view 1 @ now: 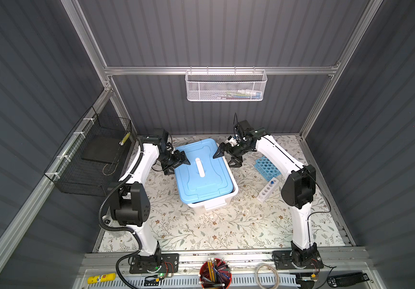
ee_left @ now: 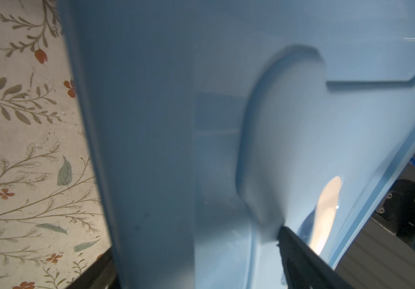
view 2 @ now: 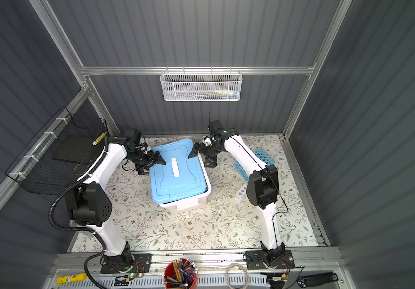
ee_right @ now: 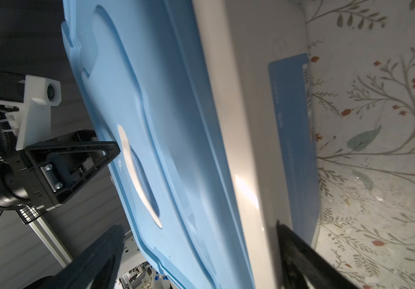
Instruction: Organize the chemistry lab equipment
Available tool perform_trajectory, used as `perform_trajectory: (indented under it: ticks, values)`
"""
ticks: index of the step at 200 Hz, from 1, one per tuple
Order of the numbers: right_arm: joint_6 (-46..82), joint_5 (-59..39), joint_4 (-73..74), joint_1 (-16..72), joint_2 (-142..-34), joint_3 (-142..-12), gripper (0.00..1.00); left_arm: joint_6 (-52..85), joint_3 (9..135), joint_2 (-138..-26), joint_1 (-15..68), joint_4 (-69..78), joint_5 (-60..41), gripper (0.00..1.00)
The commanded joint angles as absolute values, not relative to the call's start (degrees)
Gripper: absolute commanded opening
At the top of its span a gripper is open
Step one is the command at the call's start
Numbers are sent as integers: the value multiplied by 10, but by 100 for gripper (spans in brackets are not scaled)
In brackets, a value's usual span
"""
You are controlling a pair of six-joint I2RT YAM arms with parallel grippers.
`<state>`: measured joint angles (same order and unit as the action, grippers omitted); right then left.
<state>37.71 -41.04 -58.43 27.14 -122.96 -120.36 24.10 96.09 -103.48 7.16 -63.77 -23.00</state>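
**Item 1: blue lid [view 1: 194, 185] on white storage bin [view 1: 211, 206].** It lies at table centre in both top views. Its long axis runs about 12 to 6 o'clock, leaning toward 11 to 5. The lid sits slightly skewed, with bin rim showing at the 5 o'clock corner. The white handle strip [view 1: 200, 167] follows the same axis.

**Item 2: left gripper [view 1: 177, 166].** It is at the lid's 9 o'clock edge. Its fingers are spread wide, one over the lid and one outside the bin, clamping nothing.

**Item 3: right gripper [view 1: 224, 161].** It is at the lid's 2 o'clock corner, also released, and straddles lid and rim the same way.

**Item 4: blue-capped test tube [view 1: 272, 182].** It stands upright in the white tube rack [view 1: 265, 192], at 3 o'clock from the bin. A blue tube rack [view 1: 267, 167] lies just beyond it, toward 1 o'clock. I see no other glassware, and I judge the rest is under the lid.

**Handling note.** The lid edge lies between each pair of fingers, so I judge either arm could close on it. My right arm is much nearer the racks.

**Markings.** There is a blue label with barcode [ee_right: 293, 130] on the bin wall, but its text is too blurred to read.
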Motion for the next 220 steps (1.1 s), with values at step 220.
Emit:
perform_trajectory:
  ticks: [220]
  values:
    - [409,-358,-576,248,-1183,-1172,98,205,1126,-1080,92,-737,-184,100]
